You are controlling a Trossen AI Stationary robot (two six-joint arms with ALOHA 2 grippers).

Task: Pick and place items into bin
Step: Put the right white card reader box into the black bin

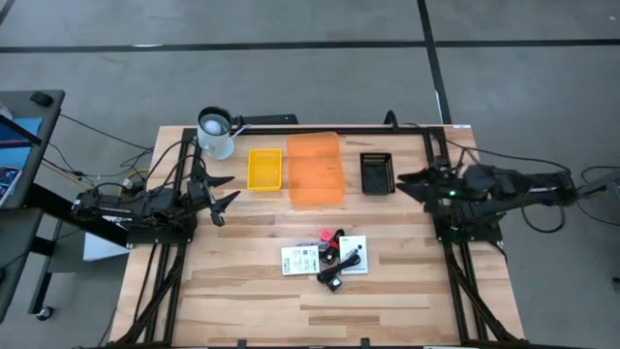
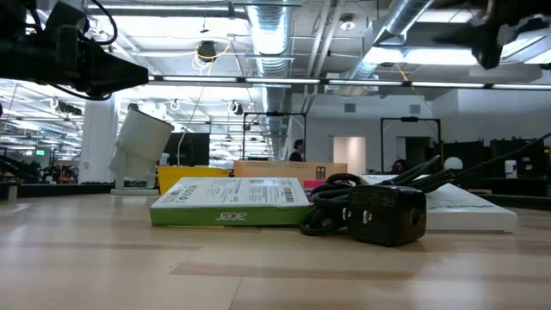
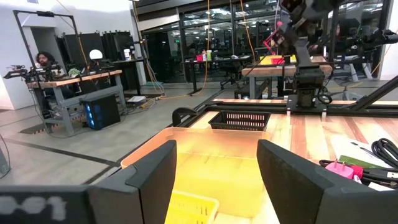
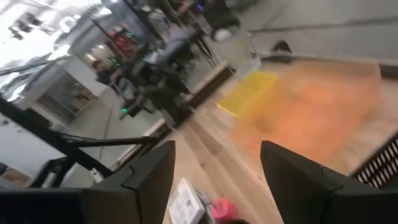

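Observation:
The items lie in a cluster near the table's front middle: a white printed card [image 1: 300, 260], a white booklet [image 1: 355, 254], a black adapter with cable [image 1: 334, 279] and a red-pink piece [image 1: 326, 237]. In the low view the card is a flat green-and-white box [image 2: 231, 203] lying beside the adapter [image 2: 387, 215]. Three bins stand behind them: yellow [image 1: 264, 169], orange [image 1: 315, 169] and black [image 1: 376, 173]. My left gripper [image 1: 231, 190] hangs open at the table's left, pointing level toward the bins. My right gripper [image 4: 217, 174] is open above the table's right side, by the black bin.
A white cup [image 1: 215, 133] stands at the far left corner, behind the yellow bin. Black frame rails [image 1: 455, 281] run along both table sides under the arms. Bare wood [image 1: 242, 310] lies in front of the items. People sit in the room beyond.

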